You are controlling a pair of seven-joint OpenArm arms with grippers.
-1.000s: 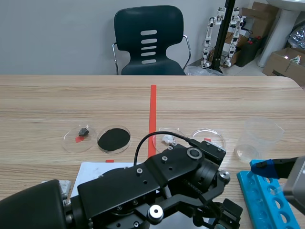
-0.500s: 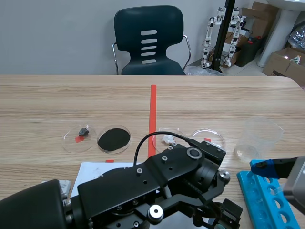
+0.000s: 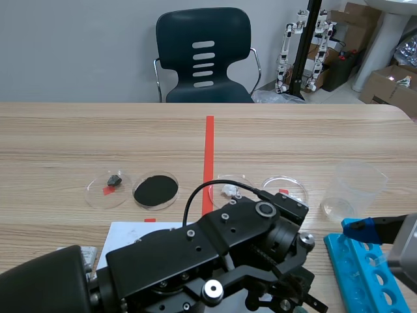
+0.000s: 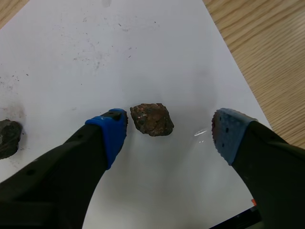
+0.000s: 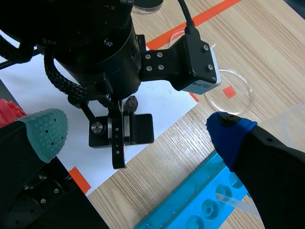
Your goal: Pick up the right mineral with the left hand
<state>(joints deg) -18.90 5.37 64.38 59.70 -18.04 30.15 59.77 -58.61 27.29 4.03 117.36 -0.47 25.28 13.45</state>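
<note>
**The left gripper (image 4: pixel 169 131) open around the brown mineral (image 4: pixel 152 119)**

It hangs low at the near middle, its fingers spread over a white paper sheet (image 4: pixel 143 43). The right gripper (image 5: pixel 136 129), also spread wide, is at the near right by a blue tube rack (image 5: pixel 190 200). The brown mineral lies on the sheet between the left fingers, with a darker mineral (image 4: pixel 7 138) apart beside it.

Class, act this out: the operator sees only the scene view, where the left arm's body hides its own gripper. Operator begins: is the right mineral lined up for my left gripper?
Observer: Yes, the reddish-brown mineral lies between the open fingers of the left gripper, on the white paper.
Operator: Centred?
Observer: No, it sits close to one blue pad; the other pad is well apart from it.
Operator: Anything else nearby?
Observer: A darker mineral lies outside the fingers, beside that nearer pad.
</note>
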